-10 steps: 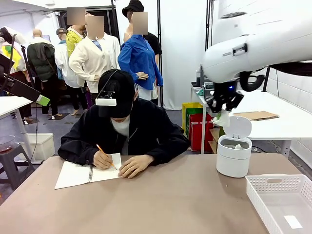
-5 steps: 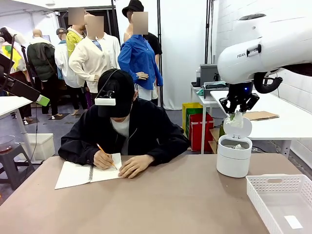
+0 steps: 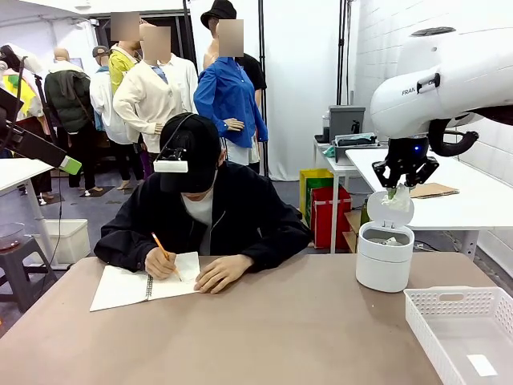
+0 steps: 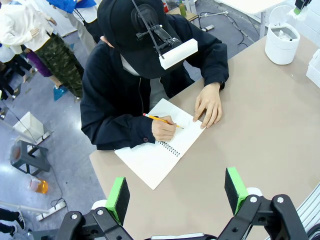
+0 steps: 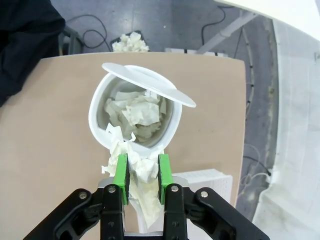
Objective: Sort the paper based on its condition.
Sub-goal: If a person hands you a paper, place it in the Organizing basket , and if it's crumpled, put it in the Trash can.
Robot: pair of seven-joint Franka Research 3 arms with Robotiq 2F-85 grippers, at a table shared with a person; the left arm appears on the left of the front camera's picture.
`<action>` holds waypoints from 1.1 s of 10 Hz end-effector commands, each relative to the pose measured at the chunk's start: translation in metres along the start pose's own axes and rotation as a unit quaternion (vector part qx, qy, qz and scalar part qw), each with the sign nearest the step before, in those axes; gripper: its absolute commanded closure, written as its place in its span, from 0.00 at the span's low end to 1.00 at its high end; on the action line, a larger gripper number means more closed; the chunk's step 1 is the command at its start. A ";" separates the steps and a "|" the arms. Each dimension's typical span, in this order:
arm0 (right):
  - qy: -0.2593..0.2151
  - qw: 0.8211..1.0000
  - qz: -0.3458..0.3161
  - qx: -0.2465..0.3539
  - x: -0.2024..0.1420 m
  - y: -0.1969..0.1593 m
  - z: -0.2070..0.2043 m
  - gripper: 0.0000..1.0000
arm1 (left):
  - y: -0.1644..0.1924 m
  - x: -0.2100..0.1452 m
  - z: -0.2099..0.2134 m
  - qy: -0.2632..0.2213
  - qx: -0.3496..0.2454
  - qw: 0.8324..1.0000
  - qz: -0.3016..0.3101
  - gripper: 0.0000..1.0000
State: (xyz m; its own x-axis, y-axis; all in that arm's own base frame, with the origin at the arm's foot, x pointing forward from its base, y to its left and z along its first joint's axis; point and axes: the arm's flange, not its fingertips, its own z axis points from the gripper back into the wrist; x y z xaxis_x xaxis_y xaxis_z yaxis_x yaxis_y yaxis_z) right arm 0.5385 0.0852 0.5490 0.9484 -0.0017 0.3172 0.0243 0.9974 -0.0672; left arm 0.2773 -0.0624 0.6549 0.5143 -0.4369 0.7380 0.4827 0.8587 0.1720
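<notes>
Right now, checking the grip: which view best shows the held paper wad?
Right wrist view: the paper wad sits large between the right gripper's pads, above the open bin. Front view shows it small, distant; left wrist view, too tiny to tell.

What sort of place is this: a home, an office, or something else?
Most likely a robot laboratory or test hall, not a home. The right gripper holds crumpled paper over a white bin, white curtains hang behind the person, and cables lie on the bare floor.

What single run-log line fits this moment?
right hand: shut on paper wad | over open white bin holding crumpled paper | left hand: open, above table | person: writing in notebook
</notes>
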 end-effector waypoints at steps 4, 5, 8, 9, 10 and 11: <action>0.001 1.000 0.000 -0.017 0.003 0.002 -0.003 0.15 | 0.000 -0.002 0.001 0.003 -0.002 1.000 0.001 0.00; 0.001 1.000 0.002 -0.023 0.005 0.003 -0.005 0.00 | 0.000 -0.002 0.001 0.003 -0.002 1.000 0.001 0.00; -0.012 0.999 0.006 -0.047 0.010 0.005 -0.008 0.00 | 0.000 -0.002 0.001 0.003 -0.002 1.000 0.001 0.00; -0.015 0.999 0.008 -0.047 0.012 0.008 -0.009 0.00 | 0.000 -0.002 0.001 0.003 -0.002 1.000 0.001 0.00; -0.019 0.999 0.013 -0.044 0.010 0.012 -0.006 0.00 | 0.000 -0.002 0.001 0.003 -0.002 1.000 0.001 0.00; -0.019 0.999 0.026 -0.036 0.006 0.020 -0.002 0.00 | 0.000 -0.002 0.001 0.003 -0.002 1.000 0.001 0.00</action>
State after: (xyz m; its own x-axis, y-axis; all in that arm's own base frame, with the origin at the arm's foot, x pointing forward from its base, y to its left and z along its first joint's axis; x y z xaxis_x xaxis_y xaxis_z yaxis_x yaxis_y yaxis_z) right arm 0.5458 0.0951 0.5479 0.9427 0.0528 0.3295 -0.0069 0.9903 -0.1391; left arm 0.2773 -0.0624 0.6549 0.5143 -0.4369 0.7380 0.4827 0.8587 0.1721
